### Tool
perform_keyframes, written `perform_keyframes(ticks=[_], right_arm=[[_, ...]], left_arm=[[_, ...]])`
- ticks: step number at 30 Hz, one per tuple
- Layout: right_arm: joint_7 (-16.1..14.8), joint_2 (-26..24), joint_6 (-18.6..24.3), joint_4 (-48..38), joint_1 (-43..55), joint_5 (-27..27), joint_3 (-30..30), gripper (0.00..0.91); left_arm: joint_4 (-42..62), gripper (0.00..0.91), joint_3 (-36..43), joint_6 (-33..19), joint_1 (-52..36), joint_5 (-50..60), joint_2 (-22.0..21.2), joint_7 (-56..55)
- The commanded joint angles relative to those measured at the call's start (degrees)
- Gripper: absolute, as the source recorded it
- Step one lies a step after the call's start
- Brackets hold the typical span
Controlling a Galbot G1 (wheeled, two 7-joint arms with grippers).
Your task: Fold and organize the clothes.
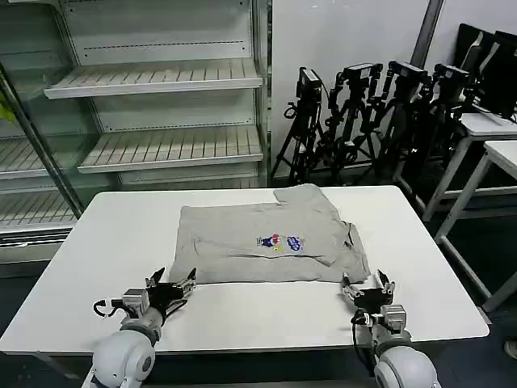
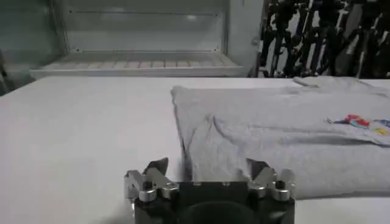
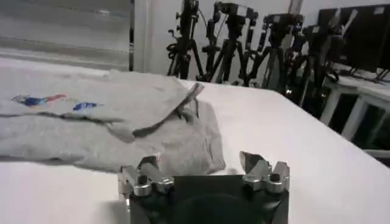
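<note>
White table (image 1: 97, 242), one light grey shirt (image 1: 266, 242) lying flat at its centre, partly folded into a rough rectangle. Small multicoloured chest print (image 1: 279, 242) faces up, just toward 3 o'clock of the shirt's middle. One sleeve sticks out at about 1 o'clock; collar area bunches at the 3 to 4 o'clock edge.

Left gripper (image 1: 171, 288): sits low over the table at about 7 o'clock from the shirt, just off the shirt's near corner. Fingers spread wide, nothing between them. In the left wrist view the left gripper (image 2: 209, 173) has both fingertips (image 2: 157, 168) apart, with the shirt (image 2: 274, 134) edge just beyond them; I cannot tell whether a tip brushes the cloth. The print (image 2: 359, 122) shows farther along the fabric.

Right gripper (image 1: 367, 288): at about 5 o'clock from the shirt, close to its near corner on that side. Also wide open, holding nothing. In the right wrist view the right gripper (image 3: 204, 170) points at the folded hem of the shirt (image 3: 109, 122), fingertips (image 3: 253, 163) near the cloth; contact not clear. Print (image 3: 46, 100) visible on the far part.

Behind the table: bare shelving (image 1: 161, 81) at 11 o'clock, a cluster of black tripods (image 1: 363, 121) at 1 o'clock.
</note>
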Motion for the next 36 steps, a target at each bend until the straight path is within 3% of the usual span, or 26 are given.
perform_keyframes(ticks=[1, 21, 26, 36], right_arm=[[-0.2, 0.2, -0.3, -0.2, -1.4, 0.2, 0.3, 0.000], [-0.8, -0.8, 1.1, -0.2, -0.6, 1.3, -0.2, 0.000], [-0.8, -1.4, 1.4, 3.4, -3.4, 1.2, 0.7, 0.000], [-0.6, -1.7, 2.1, 18.4, -18.1, -1.6, 5.2, 0.000]], left_arm=[[-0.7, 0.040, 0.1, -0.2, 1.3, 0.1, 0.1, 0.2], [-1.9, 0.040, -0.2, 0.0, 2.5, 0.0, -0.6, 0.3], [-5.0, 0.040, -0.8, 0.1, 5.0, 0.0, -0.5, 0.4], [-16.9, 0.030, -2.7, 0.7, 16.2, 1.1, -2.5, 0.1]])
